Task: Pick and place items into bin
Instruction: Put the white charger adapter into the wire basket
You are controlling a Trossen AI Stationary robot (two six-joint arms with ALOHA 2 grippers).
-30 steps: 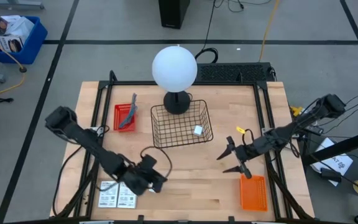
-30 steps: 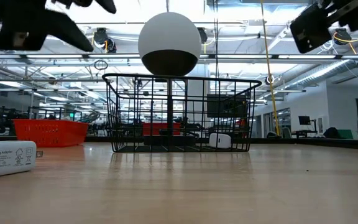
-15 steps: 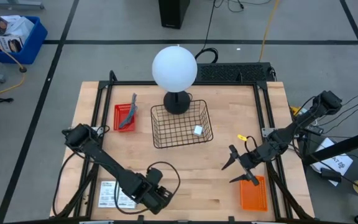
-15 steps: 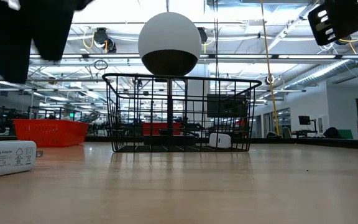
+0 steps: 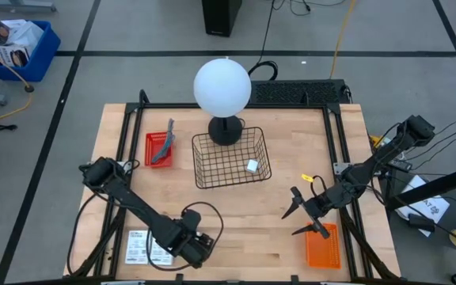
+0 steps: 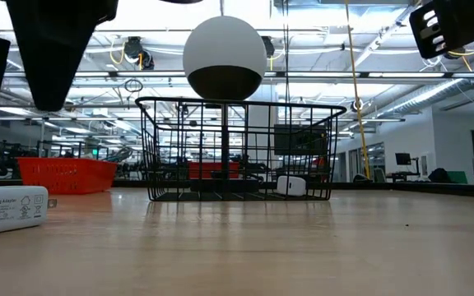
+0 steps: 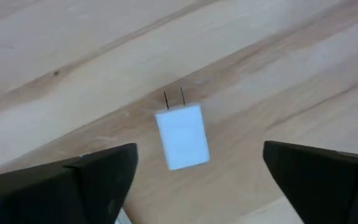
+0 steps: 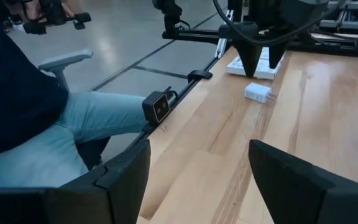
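Your left pincer (image 7: pixel 194 171) spread, hovering over small white plug-in block with two prongs (image 7: pixel 182 135), bare wood all round it, near table (image 5: pixel 236 218) front edge toward front-left corner. Two white power adapter bricks with printed labels (image 5: pixel 149 247) just beside, at that corner. Your right pincer (image 5: pixel 299 218) spread, near right edge by orange tray (image 5: pixel 323 247). Second white block (image 5: pixel 252 165) inside black wire basket (image 5: pixel 229 158), mid-table.

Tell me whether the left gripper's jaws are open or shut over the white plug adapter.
Open. In the left wrist view the left gripper has its jaws spread wide apart, and the white plug adapter lies flat on the table between them, untouched.
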